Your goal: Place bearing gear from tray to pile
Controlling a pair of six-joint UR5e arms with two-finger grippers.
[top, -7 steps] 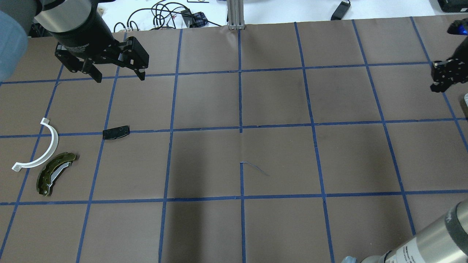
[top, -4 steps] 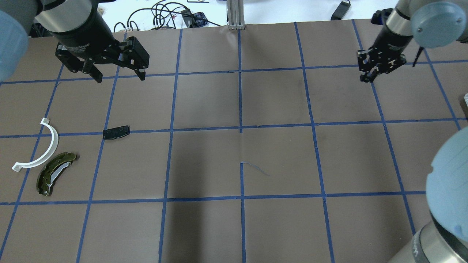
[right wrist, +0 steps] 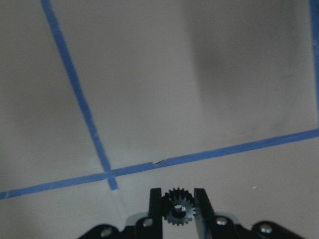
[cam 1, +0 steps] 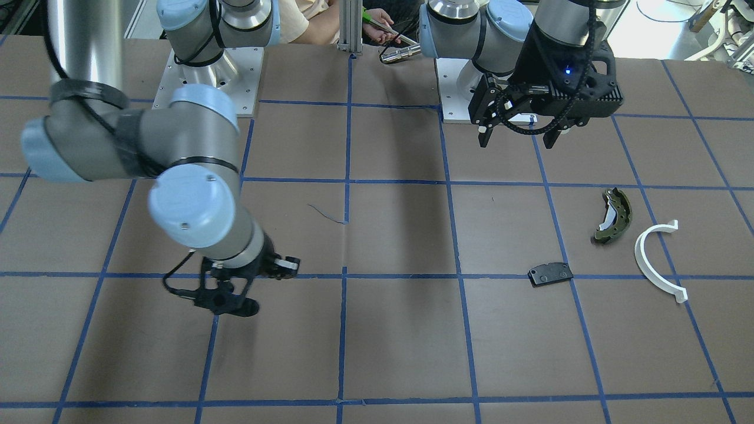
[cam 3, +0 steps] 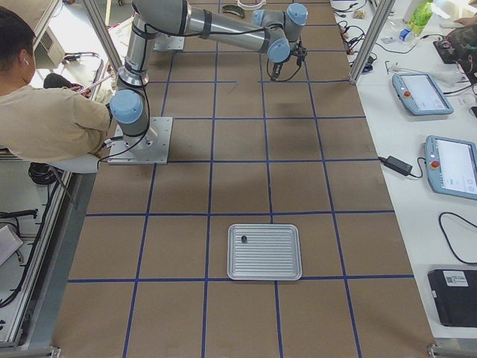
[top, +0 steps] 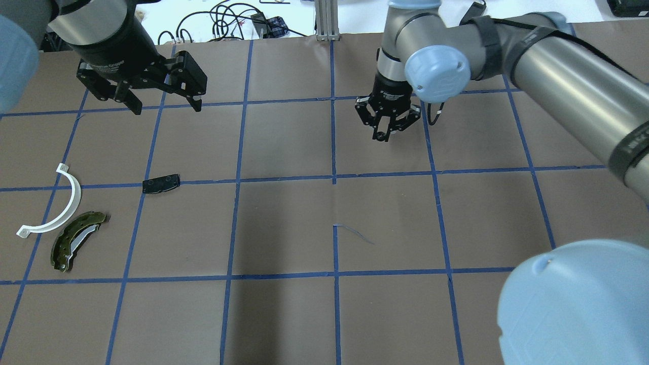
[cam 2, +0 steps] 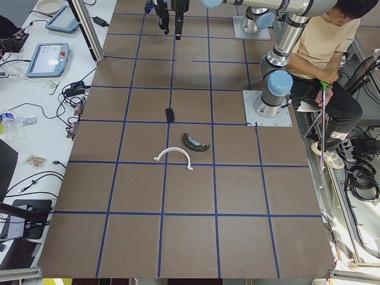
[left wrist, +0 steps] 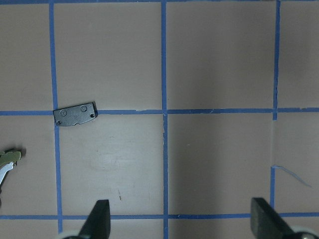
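The brake shoe (1 tip showing) is cut off.

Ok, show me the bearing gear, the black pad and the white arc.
bearing gear (right wrist: 178, 212): right wrist view, on its hub.
black pad (top: 161, 183): overhead view, on its flat middle.
white arc (top: 77, 195): overhead view, on the crown of its curve.
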